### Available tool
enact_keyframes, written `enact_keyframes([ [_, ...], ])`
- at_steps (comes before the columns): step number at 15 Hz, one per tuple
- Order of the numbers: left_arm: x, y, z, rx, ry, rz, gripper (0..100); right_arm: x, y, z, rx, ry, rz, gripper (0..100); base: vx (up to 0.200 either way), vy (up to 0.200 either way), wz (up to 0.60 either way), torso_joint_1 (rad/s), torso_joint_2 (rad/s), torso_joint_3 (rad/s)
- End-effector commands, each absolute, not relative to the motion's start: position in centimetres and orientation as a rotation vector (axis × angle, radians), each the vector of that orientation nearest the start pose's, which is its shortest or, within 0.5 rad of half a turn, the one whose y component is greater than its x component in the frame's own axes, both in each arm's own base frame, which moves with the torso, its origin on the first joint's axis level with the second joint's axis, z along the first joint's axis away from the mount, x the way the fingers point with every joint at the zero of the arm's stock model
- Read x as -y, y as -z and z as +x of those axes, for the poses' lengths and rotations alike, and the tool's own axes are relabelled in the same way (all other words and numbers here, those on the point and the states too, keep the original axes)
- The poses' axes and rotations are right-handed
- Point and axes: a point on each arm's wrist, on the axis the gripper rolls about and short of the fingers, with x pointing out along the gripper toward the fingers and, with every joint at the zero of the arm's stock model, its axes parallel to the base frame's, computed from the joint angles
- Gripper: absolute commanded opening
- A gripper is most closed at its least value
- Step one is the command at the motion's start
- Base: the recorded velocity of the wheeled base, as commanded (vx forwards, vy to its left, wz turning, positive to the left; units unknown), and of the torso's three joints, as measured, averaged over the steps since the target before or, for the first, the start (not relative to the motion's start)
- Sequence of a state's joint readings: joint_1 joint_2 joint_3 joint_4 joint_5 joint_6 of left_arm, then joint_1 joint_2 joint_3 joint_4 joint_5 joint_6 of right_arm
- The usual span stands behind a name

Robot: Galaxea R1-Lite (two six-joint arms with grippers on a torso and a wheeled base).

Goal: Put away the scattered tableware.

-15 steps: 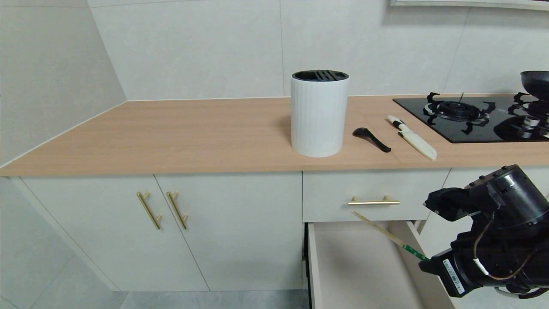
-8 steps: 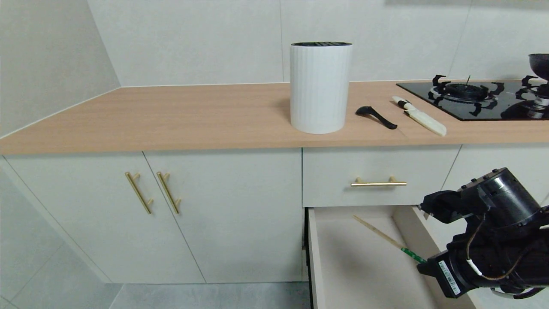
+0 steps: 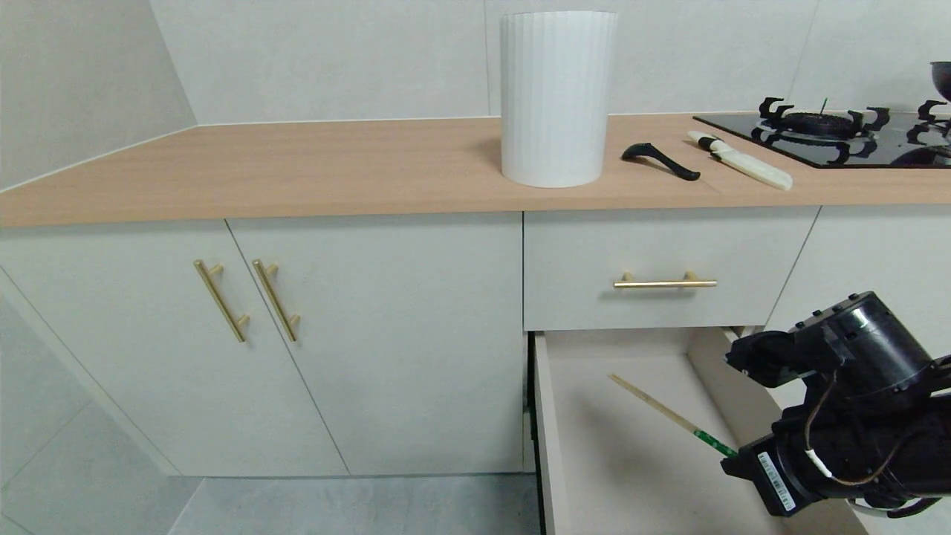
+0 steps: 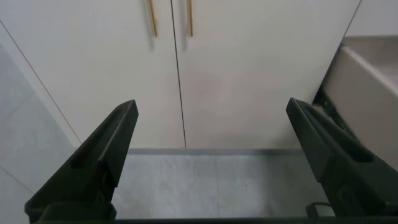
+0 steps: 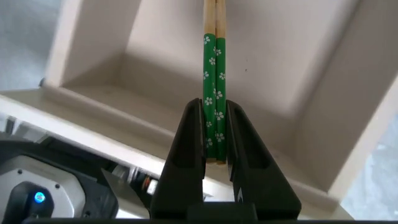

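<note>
Two fingers of the right claw [image 3: 734,453] clenched on the green ends of the chopsticks [image 3: 654,405], long axis running away from it, leftward toward the back of the open drawer [image 3: 544,416], tips low over its floor. Far nearer than the left claw [image 4: 211,109], spread empty before the cabinet doors [image 4: 261,74]. Against a second ago, with the camera dropped, tips down from the drawer's back edge to inside it.

On the counter [image 3: 334,167], holder [image 3: 557,96], spoon [image 3: 663,162], knife [image 3: 743,161] and hob [image 3: 821,125] run left to right; chopsticks [image 3: 672,414] hang over the drawer [image 3: 609,461] below.
</note>
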State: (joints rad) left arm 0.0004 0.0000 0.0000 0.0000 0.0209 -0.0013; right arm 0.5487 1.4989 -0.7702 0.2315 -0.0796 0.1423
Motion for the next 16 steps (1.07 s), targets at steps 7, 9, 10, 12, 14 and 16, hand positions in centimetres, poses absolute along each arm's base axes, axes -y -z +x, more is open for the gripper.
enact_keyframes([
  [7,0.0,-7.6,-2.3,-0.002,-0.023,-0.002,100,-12.7,-13.3,21.0,-0.947,-0.361,-0.166,0,0.0,0.0,0.0,-0.003,0.01,0.007],
  [9,0.0,-7.6,-2.3,-0.002,-0.023,-0.002,100,-13.9,-10.4,23.2,-0.982,-0.336,-0.165,0,0.0,0.0,0.0,0.0,0.0,0.0],
  [10,0.0,-7.6,-2.3,-0.002,-0.023,-0.002,100,-14.5,-8.9,24.2,-0.998,-0.32,-0.152,0,0.0,0.0,0.0,0.0,0.0,0.0],
  [12,0.0,-7.6,-2.3,-0.002,-0.023,-0.002,100,-15.5,-7.1,25.7,-0.988,-0.303,-0.115,0,0.0,0.0,0.0,0.0,0.0,0.0],
  [14,0.0,-7.6,-2.3,-0.002,-0.021,-0.002,100,-16.4,-5.4,27.2,-0.988,-0.288,-0.088,0,0.0,0.0,0.0,0.0,0.0,0.0],
  [16,0.0,-7.6,-2.3,-0.002,-0.023,-0.002,100,-16.9,-3.5,28.0,-0.999,-0.284,-0.092,0,0.0,0.0,0.0,0.0,0.0,0.0],
])
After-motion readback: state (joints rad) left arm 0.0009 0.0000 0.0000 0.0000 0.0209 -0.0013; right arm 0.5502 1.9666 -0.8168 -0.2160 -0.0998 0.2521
